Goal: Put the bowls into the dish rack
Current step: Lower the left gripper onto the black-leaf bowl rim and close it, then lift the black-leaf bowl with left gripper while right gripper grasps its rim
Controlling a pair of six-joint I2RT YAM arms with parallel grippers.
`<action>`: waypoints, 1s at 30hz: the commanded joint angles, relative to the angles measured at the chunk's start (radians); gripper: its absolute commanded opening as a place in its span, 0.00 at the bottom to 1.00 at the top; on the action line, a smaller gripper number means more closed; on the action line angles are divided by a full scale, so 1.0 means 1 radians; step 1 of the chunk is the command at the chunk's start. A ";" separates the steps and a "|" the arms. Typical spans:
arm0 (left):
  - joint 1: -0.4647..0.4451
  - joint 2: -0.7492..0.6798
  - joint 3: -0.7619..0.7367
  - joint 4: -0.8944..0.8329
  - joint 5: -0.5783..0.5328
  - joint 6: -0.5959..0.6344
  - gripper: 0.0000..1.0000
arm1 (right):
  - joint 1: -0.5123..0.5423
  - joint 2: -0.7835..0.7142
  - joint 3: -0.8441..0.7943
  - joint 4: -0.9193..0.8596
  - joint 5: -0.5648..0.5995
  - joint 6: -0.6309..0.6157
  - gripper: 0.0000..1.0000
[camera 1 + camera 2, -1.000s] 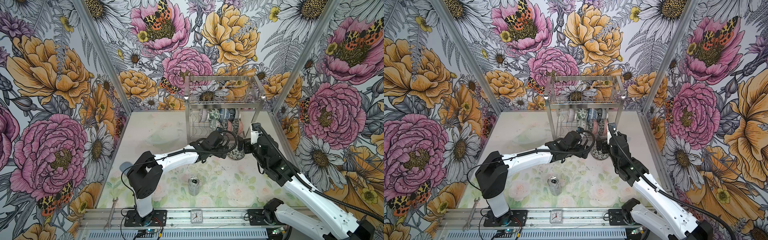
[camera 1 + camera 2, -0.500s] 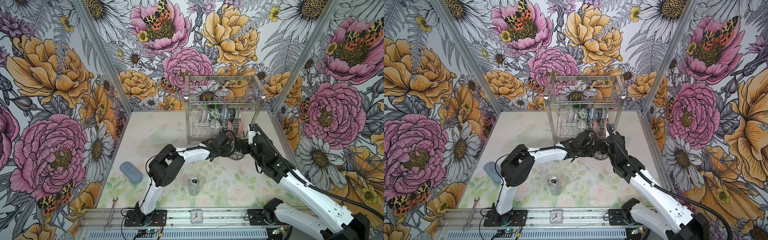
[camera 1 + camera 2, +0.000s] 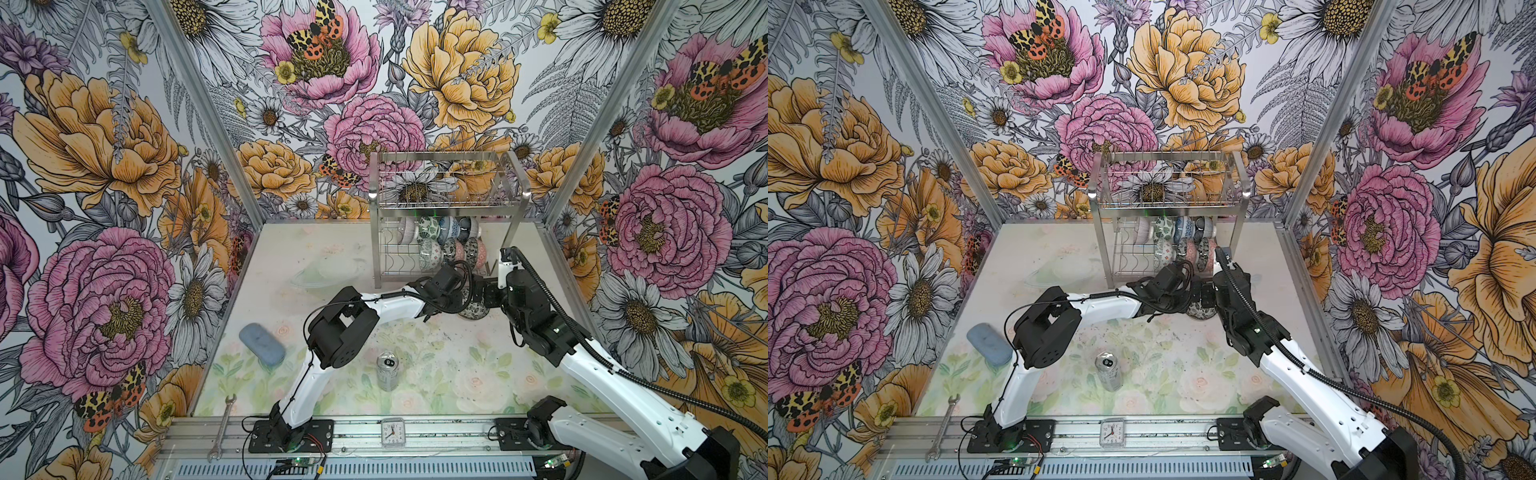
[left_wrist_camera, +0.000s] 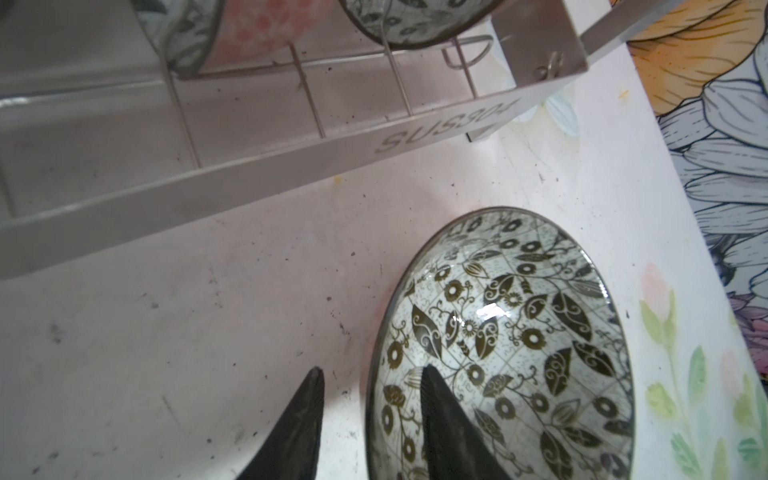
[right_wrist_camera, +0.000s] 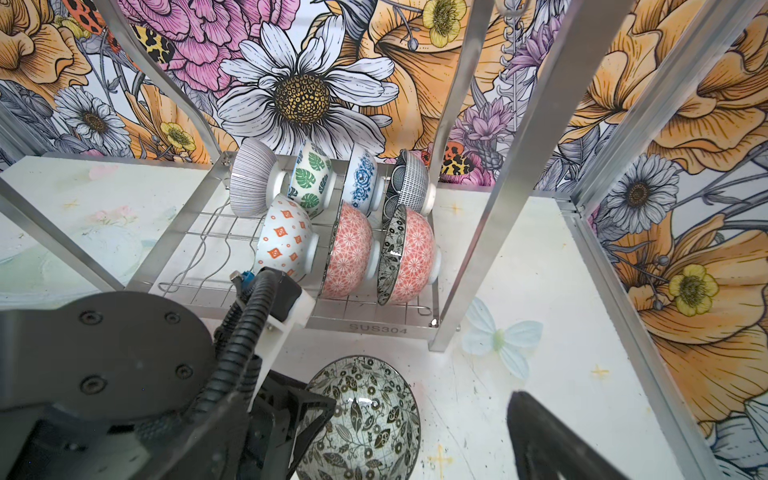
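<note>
A black-and-white floral bowl (image 3: 473, 311) (image 4: 519, 332) (image 5: 365, 419) sits upright on the table just in front of the dish rack (image 3: 446, 199) (image 5: 374, 328). My left gripper (image 3: 460, 300) (image 4: 370, 374) straddles its near rim. One finger is inside the bowl and the other is outside, with a gap still showing between that finger and the rim. Several bowls (image 3: 449, 243) (image 5: 349, 249) stand on edge in the rack's lower tier. My right gripper (image 3: 485, 291) hovers open on the bowl's other side, empty. Both of its fingers (image 5: 552, 440) show.
Near the front middle of the table stands a silver can (image 3: 387, 370). A blue-grey case (image 3: 262, 345) lies at the left. A wrench (image 3: 220, 424) and a small clock (image 3: 392, 432) rest on the front rail. The rack's steel leg (image 5: 469, 249) stands close to the bowl.
My left arm has stretched to the right until its fingers are astride the bowl's rim, and its jaws have narrowed. The right arm has barely shifted and stays open.
</note>
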 commanded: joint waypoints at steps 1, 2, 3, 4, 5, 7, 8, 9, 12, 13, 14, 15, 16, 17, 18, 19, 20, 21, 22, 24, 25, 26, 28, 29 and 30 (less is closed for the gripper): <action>0.004 0.011 0.025 0.027 0.031 0.008 0.32 | 0.006 -0.014 -0.011 0.017 -0.029 0.014 1.00; 0.005 0.009 0.023 0.025 0.037 0.005 0.29 | 0.006 -0.014 -0.010 0.017 -0.030 0.016 0.99; 0.005 0.006 0.020 0.024 0.039 0.006 0.27 | 0.006 -0.015 -0.011 0.017 -0.032 0.016 0.99; 0.006 0.000 0.013 0.024 0.039 0.006 0.24 | 0.006 -0.016 -0.010 0.017 -0.033 0.017 0.99; 0.005 -0.007 0.006 0.023 0.037 0.006 0.22 | 0.005 -0.017 -0.012 0.017 -0.036 0.018 0.99; 0.007 -0.030 -0.016 0.018 0.028 0.010 0.17 | 0.005 -0.020 -0.012 0.017 -0.040 0.017 0.99; 0.008 -0.041 -0.029 0.017 0.023 0.013 0.15 | 0.006 -0.021 -0.012 0.018 -0.040 0.017 0.99; 0.010 -0.058 -0.046 0.014 0.016 0.016 0.12 | 0.005 -0.024 -0.013 0.016 -0.042 0.017 0.99; 0.015 -0.115 -0.096 0.004 -0.004 0.025 0.04 | 0.005 -0.034 -0.012 0.015 -0.051 0.017 0.99; 0.016 -0.140 -0.117 0.001 -0.011 0.029 0.00 | 0.005 -0.037 -0.012 0.016 -0.055 0.019 0.99; 0.019 -0.163 -0.134 -0.003 -0.020 0.033 0.00 | 0.006 -0.040 -0.011 0.016 -0.060 0.020 0.99; 0.021 -0.196 -0.158 -0.006 -0.032 0.037 0.00 | 0.006 -0.044 -0.011 0.016 -0.069 0.022 0.99; 0.025 -0.226 -0.182 -0.006 -0.043 0.043 0.00 | 0.005 -0.048 -0.008 0.015 -0.082 0.024 0.99; 0.027 -0.259 -0.208 -0.004 -0.049 0.052 0.00 | 0.006 -0.051 -0.005 0.013 -0.099 0.029 0.99; 0.028 -0.297 -0.236 0.002 -0.055 0.068 0.00 | 0.006 -0.054 -0.001 0.013 -0.117 0.033 1.00; 0.029 -0.336 -0.263 0.004 -0.067 0.079 0.00 | 0.006 -0.056 0.003 0.013 -0.133 0.039 1.00; 0.032 -0.361 -0.286 0.002 -0.079 0.087 0.00 | 0.006 -0.056 0.007 0.012 -0.148 0.042 1.00; 0.034 -0.428 -0.308 -0.004 -0.097 0.098 0.00 | 0.009 -0.053 0.013 0.011 -0.162 0.048 1.00; 0.037 -0.467 -0.325 -0.015 -0.119 0.107 0.00 | 0.013 -0.051 0.021 0.011 -0.176 0.055 1.00; 0.044 -0.536 -0.345 -0.042 -0.172 0.128 0.00 | 0.024 -0.040 0.037 0.011 -0.199 0.064 1.00; 0.047 -0.570 -0.353 -0.054 -0.198 0.140 0.00 | 0.032 -0.033 0.047 0.012 -0.210 0.071 1.00; 0.050 -0.597 -0.360 -0.062 -0.237 0.148 0.00 | 0.041 -0.028 0.056 0.013 -0.218 0.074 1.00; 0.060 -0.651 -0.370 -0.078 -0.285 0.164 0.00 | 0.068 -0.010 0.080 0.012 -0.228 0.081 1.00; 0.066 -0.671 -0.374 -0.082 -0.297 0.168 0.00 | 0.081 -0.002 0.092 0.015 -0.232 0.084 1.00; 0.071 -0.692 -0.380 -0.084 -0.309 0.174 0.00 | 0.095 0.009 0.102 0.021 -0.237 0.084 1.00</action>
